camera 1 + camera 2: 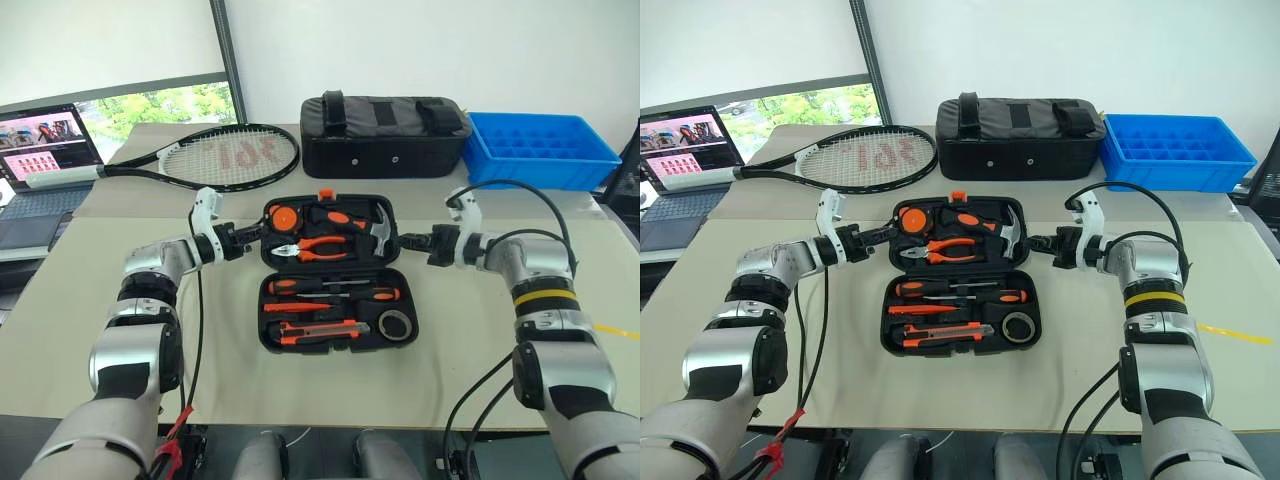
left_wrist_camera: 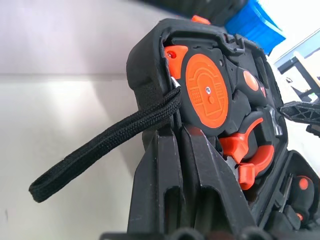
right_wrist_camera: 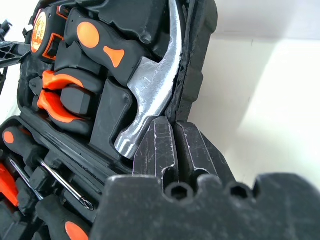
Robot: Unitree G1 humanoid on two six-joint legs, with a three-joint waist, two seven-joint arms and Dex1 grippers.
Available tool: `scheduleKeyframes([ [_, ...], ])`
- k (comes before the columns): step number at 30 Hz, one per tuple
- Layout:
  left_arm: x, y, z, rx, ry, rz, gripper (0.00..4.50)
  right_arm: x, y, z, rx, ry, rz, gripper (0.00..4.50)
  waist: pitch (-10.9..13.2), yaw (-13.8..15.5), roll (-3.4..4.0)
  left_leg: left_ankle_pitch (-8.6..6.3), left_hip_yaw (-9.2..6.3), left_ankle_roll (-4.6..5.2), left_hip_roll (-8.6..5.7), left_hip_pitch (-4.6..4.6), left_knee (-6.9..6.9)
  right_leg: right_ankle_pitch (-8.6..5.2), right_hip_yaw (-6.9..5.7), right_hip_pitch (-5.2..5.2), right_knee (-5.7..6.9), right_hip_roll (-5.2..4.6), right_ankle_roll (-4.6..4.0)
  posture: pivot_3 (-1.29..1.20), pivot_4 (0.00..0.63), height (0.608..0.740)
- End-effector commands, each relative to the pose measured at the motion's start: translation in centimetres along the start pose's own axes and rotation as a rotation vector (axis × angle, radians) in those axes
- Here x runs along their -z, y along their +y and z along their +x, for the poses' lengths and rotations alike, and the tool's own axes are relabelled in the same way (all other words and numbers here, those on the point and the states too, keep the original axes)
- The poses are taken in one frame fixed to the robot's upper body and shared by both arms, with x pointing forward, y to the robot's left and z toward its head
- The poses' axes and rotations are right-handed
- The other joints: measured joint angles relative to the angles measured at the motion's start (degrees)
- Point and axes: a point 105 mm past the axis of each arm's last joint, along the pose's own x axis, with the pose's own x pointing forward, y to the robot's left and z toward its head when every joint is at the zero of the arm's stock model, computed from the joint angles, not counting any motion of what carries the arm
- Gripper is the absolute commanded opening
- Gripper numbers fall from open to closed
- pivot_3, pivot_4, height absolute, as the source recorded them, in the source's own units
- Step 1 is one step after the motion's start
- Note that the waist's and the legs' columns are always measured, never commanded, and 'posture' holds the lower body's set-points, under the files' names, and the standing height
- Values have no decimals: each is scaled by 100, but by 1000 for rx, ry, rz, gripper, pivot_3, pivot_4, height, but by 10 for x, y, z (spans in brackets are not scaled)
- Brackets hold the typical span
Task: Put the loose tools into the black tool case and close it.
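The black tool case (image 1: pixel 335 345) lies open in the middle of the table, its lid (image 1: pixel 330 203) on the far side. In the base sit two screwdrivers (image 1: pixel 330 292), a slim orange tool (image 1: pixel 300 308), the utility knife (image 1: pixel 320 331) and the tape roll (image 1: pixel 397 325). The lid holds an orange tape measure (image 2: pixel 207 95), pliers and a hammer (image 3: pixel 150 95). My left gripper (image 1: pixel 258 233) is shut on the lid's left edge. My right gripper (image 1: pixel 403 240) is shut on the lid's right edge, beside the hammer head.
A tennis racket (image 1: pixel 230 155) lies behind the case on the left. A black fabric bag (image 1: pixel 385 135) and a blue tray (image 1: pixel 540 150) stand at the back. A laptop (image 1: pixel 45 150) is at the far left. The tape measure's black strap (image 2: pixel 100 145) hangs outside the lid.
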Motion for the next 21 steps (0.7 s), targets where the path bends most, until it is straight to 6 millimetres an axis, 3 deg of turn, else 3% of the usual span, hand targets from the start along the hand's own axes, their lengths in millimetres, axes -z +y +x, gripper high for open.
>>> scheduleKeyframes([
  [1,-41,-10,-2,-13,-139,268,6,-40,10,-11,-29,-184,-167,0,0,0,1,0,0,0,0,-1,-3,0,0,0,1,0,0,0,150,708],
  [4,-44,-13,0,-27,-165,400,6,-42,13,-12,-38,-221,-212,0,0,-4,1,2,0,-3,2,-3,-8,1,1,0,3,0,-1,0,150,708],
  [7,-32,-17,0,-16,-137,567,6,-35,13,-11,-20,-221,-323,0,0,2,1,3,0,-5,2,-4,-10,1,2,0,2,0,-1,0,150,708],
  [12,-29,-16,-3,-46,-173,673,6,-27,16,-11,-27,-224,-436,0,0,19,2,3,2,-5,1,-3,-6,2,2,2,2,-2,-1,0,150,708],
  [15,-27,-18,-9,-67,-209,817,6,-22,21,-16,-39,-257,-569,0,0,16,1,3,2,-4,2,1,-7,1,2,5,2,-2,0,0,150,708],
  [21,-2,-22,-30,-55,-197,1111,6,-4,26,-34,-57,-282,-843,0,-1,12,3,2,4,-4,2,21,-7,1,7,15,-1,-1,0,0,150,708],
])
